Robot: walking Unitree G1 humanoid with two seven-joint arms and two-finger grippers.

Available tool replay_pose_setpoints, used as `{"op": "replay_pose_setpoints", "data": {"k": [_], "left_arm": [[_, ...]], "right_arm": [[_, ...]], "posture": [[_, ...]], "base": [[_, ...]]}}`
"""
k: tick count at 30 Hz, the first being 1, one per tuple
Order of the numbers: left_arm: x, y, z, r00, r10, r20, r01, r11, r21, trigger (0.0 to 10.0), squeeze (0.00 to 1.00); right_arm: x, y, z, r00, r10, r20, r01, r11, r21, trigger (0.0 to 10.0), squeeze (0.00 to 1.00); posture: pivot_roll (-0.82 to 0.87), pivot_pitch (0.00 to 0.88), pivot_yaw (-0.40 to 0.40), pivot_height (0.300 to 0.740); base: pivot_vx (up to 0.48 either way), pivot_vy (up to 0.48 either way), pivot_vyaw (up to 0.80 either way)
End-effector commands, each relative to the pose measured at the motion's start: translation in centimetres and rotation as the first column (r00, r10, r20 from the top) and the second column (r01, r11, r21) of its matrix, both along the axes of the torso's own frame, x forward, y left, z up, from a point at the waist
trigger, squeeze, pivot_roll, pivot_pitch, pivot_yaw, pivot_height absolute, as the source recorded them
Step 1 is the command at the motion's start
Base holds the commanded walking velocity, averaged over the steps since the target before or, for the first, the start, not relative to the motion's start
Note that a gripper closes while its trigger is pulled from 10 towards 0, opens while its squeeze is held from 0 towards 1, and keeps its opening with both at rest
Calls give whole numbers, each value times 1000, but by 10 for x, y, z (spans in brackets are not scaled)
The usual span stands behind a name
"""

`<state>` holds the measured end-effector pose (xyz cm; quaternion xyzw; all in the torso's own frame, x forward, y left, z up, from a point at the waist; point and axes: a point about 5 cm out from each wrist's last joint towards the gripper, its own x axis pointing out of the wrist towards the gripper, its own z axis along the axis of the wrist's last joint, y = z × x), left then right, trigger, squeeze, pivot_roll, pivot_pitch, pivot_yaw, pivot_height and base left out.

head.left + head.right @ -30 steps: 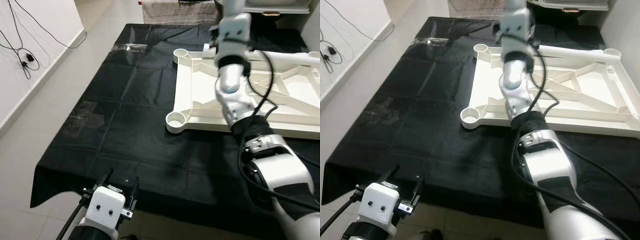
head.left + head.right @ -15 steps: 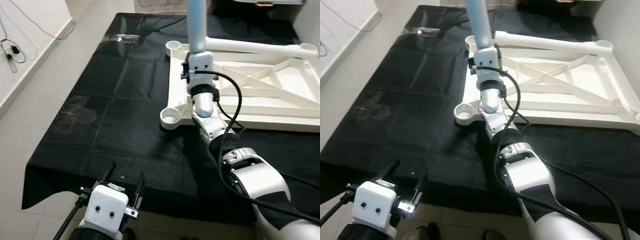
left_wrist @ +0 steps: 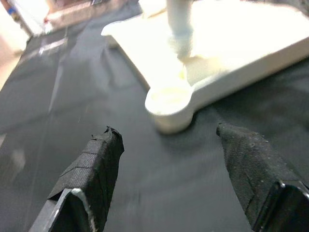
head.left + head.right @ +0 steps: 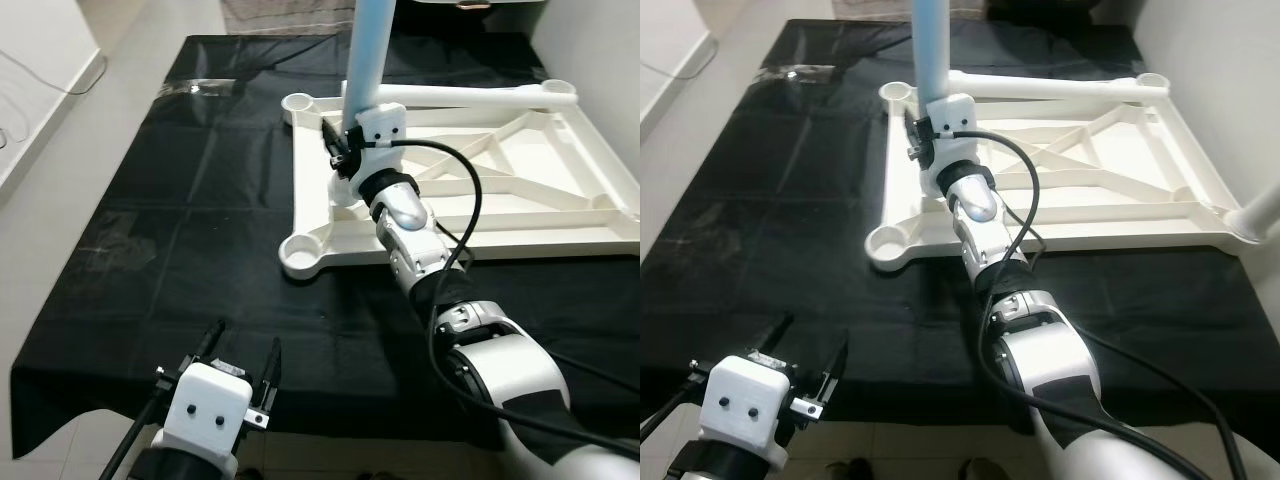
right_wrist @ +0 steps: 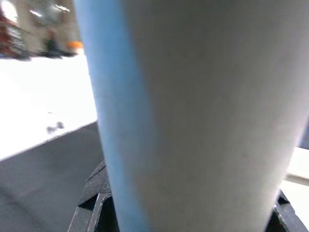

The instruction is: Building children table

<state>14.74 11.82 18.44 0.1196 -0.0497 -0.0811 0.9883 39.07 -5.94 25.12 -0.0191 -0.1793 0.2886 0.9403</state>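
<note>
The white plastic tabletop frame [image 4: 470, 170] lies upside down on a surface covered with a black sheet [image 4: 190, 220], its ribbed underside facing up and round leg sockets at its corners. The near left socket [image 4: 302, 256] is open and unfilled. One white leg [image 4: 470, 95] lies flat along the far edge of the frame. The right gripper [image 4: 345, 150] is positioned over the left portion of the frame and is clamped on a pale blue-white table leg [image 4: 370, 45], which it holds roughly upright; the top of the leg runs out of the picture. In the right wrist view the leg [image 5: 193, 111] sits close against the camera, with the black fingers [image 5: 94, 198] visible at either side of it. The left gripper [image 4: 240, 365] hovers at the near edge of the surface, fingers [image 3: 94, 164] spread apart and holding nothing, aimed toward the near left socket [image 3: 169, 101].
</note>
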Motion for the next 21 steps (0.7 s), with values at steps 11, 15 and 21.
{"op": "replay_pose_setpoints", "data": {"k": [11, 15, 21], "left_arm": [[7, 4, -6, 1000, 6, -14, -6, 999, 44, 10000, 0], [10, 2, -6, 1000, -2, -5, 2, 999, 46, 10000, 0], [18, -1, -6, 1000, -12, 14, 12, 999, 42, 10000, 0]], "right_arm": [[-70, 35, -46, 698, 565, -441, -582, 806, 111, 10000, 0], [-109, 41, -23, 522, 753, -401, -758, 625, 187, 10000, 0], [-103, 49, -11, 559, 744, -366, -684, 663, 304, 10000, 0]], "posture": [[116, 254, -15, 740], [108, 233, -19, 740], [99, 214, -24, 740]], "base": [[0, 0, 0], [0, 0, 0], [0, 0, 0]]}}
